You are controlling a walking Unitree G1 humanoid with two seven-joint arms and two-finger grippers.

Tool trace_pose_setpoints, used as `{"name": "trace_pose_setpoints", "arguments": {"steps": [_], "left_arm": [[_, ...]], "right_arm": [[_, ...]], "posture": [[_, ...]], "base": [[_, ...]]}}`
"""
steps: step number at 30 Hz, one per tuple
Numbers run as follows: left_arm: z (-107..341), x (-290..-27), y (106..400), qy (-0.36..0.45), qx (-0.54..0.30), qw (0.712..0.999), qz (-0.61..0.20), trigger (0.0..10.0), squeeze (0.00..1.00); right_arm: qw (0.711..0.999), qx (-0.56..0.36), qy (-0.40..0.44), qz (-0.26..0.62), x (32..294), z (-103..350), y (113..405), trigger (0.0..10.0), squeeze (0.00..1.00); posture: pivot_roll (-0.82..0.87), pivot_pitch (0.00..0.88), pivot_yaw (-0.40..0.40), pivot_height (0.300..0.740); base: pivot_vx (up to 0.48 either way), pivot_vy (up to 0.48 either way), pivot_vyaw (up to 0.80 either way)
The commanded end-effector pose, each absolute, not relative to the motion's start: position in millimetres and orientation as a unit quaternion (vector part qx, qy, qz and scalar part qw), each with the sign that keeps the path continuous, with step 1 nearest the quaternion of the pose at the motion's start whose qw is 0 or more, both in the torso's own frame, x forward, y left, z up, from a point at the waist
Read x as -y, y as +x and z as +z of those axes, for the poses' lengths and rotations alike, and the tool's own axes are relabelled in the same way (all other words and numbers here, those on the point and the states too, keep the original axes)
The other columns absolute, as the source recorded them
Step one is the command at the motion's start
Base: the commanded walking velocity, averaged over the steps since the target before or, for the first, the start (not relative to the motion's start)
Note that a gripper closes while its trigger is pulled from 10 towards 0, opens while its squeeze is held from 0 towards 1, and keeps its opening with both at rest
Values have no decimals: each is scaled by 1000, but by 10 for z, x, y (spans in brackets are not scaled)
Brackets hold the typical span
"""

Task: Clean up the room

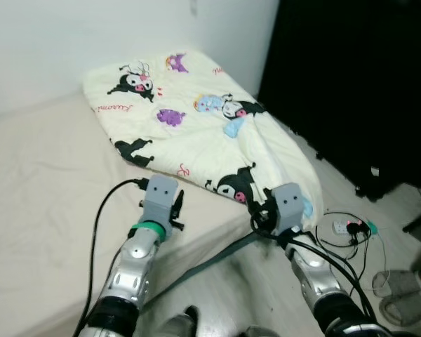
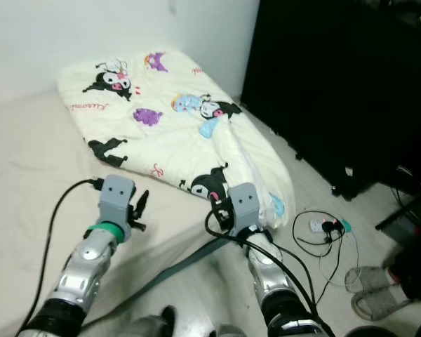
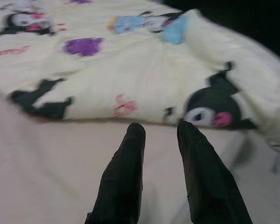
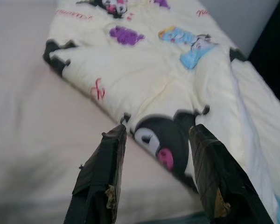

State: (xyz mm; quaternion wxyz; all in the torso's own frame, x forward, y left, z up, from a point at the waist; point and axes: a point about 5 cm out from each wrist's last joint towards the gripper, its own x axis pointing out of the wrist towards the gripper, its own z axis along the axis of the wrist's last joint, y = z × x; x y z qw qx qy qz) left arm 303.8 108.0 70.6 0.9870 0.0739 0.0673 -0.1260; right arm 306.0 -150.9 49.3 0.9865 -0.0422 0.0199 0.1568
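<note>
Nearest the camera, both silver arms reach forward over the near edge of the bed (image 1: 35, 182), whose sheet is a plain pale pink-beige. The left gripper (image 3: 161, 130) hovers above bare sheet with its two black fingers (image 3: 126, 172) parted by a narrow gap, holding nothing, short of the quilt's near hem. The right gripper (image 4: 156, 133) is spread wider, released, with its fingers on either side of a black cartoon face printed at the near edge of the quilt (image 1: 189, 112); whether the tips touch the fabric is hard to tell, since the wrist view is a little blurred. The cream quilt, printed with black, purple and blue cartoon figures, lies spread over the far right part of the bed, its right side bunched and drooping off the mattress edge toward the floor. On the pale floor to the right sit a white power strip (image 1: 342, 227) with tangled black cables and a pair of grey slippers (image 1: 400, 291). Beyond stands a dark cabinet (image 1: 358, 77) against a white wall (image 1: 70, 35).
</note>
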Motion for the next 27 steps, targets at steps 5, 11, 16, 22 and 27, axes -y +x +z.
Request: {"name": "trace_pose_setpoints", "arguments": {"steps": [5, 11, 16, 22, 27], "left_arm": [[660, -1130, 3019, 77, -80, 986, -120, 10000, 0], [669, -1130, 3016, 80, -79, 985, -127, 10000, 0], [683, -1118, 3018, 81, -76, 985, -133, 10000, 0], [686, -1102, 3019, 82, -74, 985, -136, 10000, 0], [690, -1074, 3014, 85, -70, 984, -143, 10000, 0]], "right_arm": [[985, -32, -36, 164, 1460, 426, 3011, 10000, 0], [986, -32, -35, 162, 1462, 426, 3007, 10000, 0], [986, -31, -33, 160, 1463, 425, 3004, 10000, 0], [987, -26, -21, 156, 1465, 439, 3004, 10000, 0], [988, -26, -10, 152, 1469, 444, 3006, 10000, 0]], "posture": [[-24, 35, 41, 740], [-24, 37, 43, 740], [-28, 38, 46, 740], [-30, 39, 46, 740], [-34, 41, 47, 740]], "base": [[0, 0, 763], [0, 0, 763], [0, 0, 758], [0, 0, 747], [0, -337, 140]]}}
